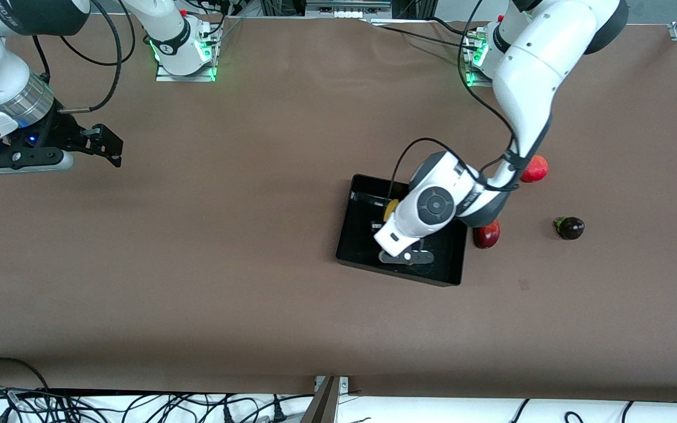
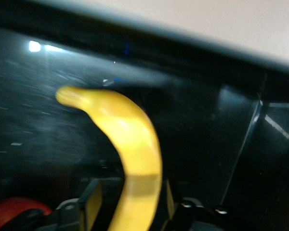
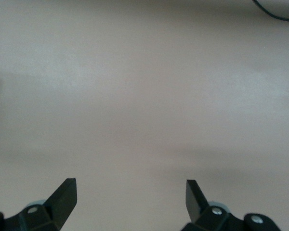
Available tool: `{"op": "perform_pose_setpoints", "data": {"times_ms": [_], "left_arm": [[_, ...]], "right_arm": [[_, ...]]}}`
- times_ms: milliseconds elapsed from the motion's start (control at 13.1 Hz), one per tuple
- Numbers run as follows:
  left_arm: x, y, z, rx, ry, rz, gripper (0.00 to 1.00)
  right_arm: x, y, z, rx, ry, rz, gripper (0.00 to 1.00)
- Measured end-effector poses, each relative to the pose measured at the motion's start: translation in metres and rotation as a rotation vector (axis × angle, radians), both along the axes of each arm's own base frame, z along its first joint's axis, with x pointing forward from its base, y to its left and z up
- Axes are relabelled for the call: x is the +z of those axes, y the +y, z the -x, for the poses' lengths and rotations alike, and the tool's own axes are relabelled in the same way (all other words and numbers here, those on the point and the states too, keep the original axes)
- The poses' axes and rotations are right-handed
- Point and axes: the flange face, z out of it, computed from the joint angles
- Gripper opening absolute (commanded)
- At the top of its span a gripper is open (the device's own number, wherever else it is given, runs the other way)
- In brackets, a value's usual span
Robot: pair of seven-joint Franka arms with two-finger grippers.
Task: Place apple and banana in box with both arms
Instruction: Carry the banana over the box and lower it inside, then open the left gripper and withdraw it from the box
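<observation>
Since my left gripper (image 2: pixel 130 204) is down inside the box (image 1: pixel 355 235), its fingers flank the banana (image 2: pixel 130 144), which sits between them over the floor; whether they grip I can't tell. My right gripper (image 3: pixel 130 197) waits wide open, empty, over the table's right-arm end

The banana (image 2: pixel 135 159) lies in the box (image 1: pixel 350 235); just beside the box, toward the left arm's end, sits a mango (image 1: pixel 486 234).

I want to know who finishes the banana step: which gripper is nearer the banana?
Left. The left gripper is down in the box with the banana between its fingers; the right gripper waits over bare table at the right arm's end.
</observation>
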Motion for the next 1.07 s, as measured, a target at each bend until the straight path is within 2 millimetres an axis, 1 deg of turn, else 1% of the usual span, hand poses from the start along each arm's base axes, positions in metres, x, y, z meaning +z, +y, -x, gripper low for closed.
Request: {"op": "perform_pose_setpoints", "data": {"times_ms": [153, 230, 306, 383, 459, 612, 689, 765, 918, 1071], "left_arm": [[0.050, 0.039, -0.017, 0.025, 0.018, -0.044, 1.00], [0.077, 0.058, -0.020, 0.018, 0.020, -0.062, 1.00], [0.103, 0.073, -0.021, 0.001, 0.016, -0.081, 1.00], [0.126, 0.084, -0.020, -0.023, 0.003, -0.104, 1.00], [0.145, 0.091, -0.018, -0.050, -0.012, -0.124, 1.00], [0.177, 0.104, -0.012, -0.095, -0.022, -0.154, 1.00], [0.194, 0.114, -0.010, -0.121, -0.019, -0.165, 1.00], [0.213, 0.128, -0.008, -0.156, -0.011, -0.173, 1.00], [0.250, 0.164, -0.003, -0.219, 0.021, -0.186, 1.00], [0.287, 0.199, 0.002, -0.232, 0.028, -0.193, 1.00]], "right_arm": [[0.000, 0.000, 0.000, 0.000, 0.000, 0.000, 1.00], [0.000, 0.000, 0.000, 0.000, 0.000, 0.000, 1.00], [0.000, 0.000, 0.000, 0.000, 0.000, 0.000, 1.00], [0.000, 0.000, 0.000, 0.000, 0.000, 0.000, 1.00], [0.000, 0.000, 0.000, 0.000, 0.001, 0.000, 1.00], [0.000, 0.000, 0.000, 0.000, 0.001, 0.000, 1.00], [0.000, 0.000, 0.000, 0.000, 0.001, 0.000, 1.00], [0.000, 0.000, 0.000, 0.000, 0.001, 0.000, 1.00], [0.000, 0.000, 0.000, 0.000, 0.001, 0.000, 1.00], [0.000, 0.000, 0.000, 0.000, 0.001, 0.000, 1.00]]}}
